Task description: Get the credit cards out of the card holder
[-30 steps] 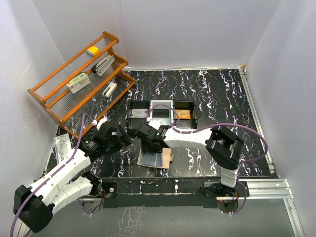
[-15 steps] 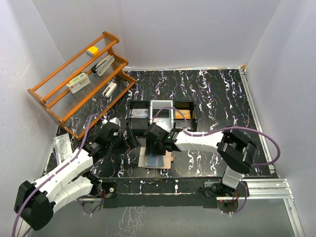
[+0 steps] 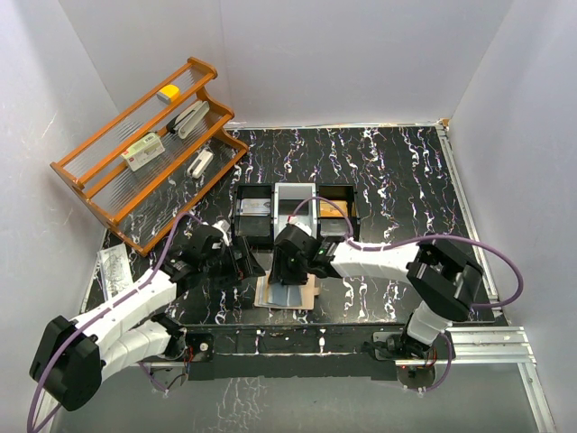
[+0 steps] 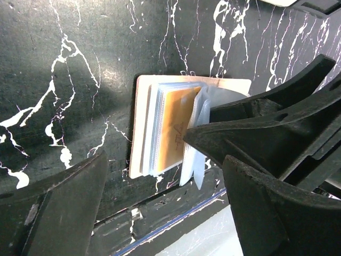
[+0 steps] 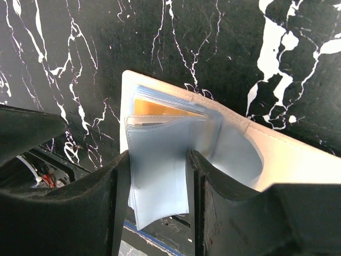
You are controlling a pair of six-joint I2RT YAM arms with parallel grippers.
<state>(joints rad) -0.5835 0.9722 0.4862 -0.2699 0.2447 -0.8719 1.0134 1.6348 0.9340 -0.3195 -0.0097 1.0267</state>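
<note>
The beige card holder (image 3: 306,290) lies open on the black table near the front edge. It also shows in the left wrist view (image 4: 139,128) and the right wrist view (image 5: 298,160). An orange-brown credit card (image 4: 173,128) sits in its blue-grey plastic sleeves (image 5: 157,170), and its top edge shows in the right wrist view (image 5: 160,110). My right gripper (image 3: 290,263) is over the holder, with a few sleeves lifted between its fingers (image 5: 202,181) and touching both. My left gripper (image 3: 245,264) is open and empty just left of the holder, and its fingers (image 4: 58,213) frame the holder's near end.
A black-and-grey three-compartment tray (image 3: 295,191) stands just behind the holder, with an orange card (image 3: 335,213) in its right compartment. A wooden rack (image 3: 144,149) with small items stands at the back left. The table's front edge (image 4: 176,210) is close to the holder.
My left gripper has moved right, up to the holder. My right gripper has stayed over the holder, and its elbow has swung right. The holder has stayed put.
</note>
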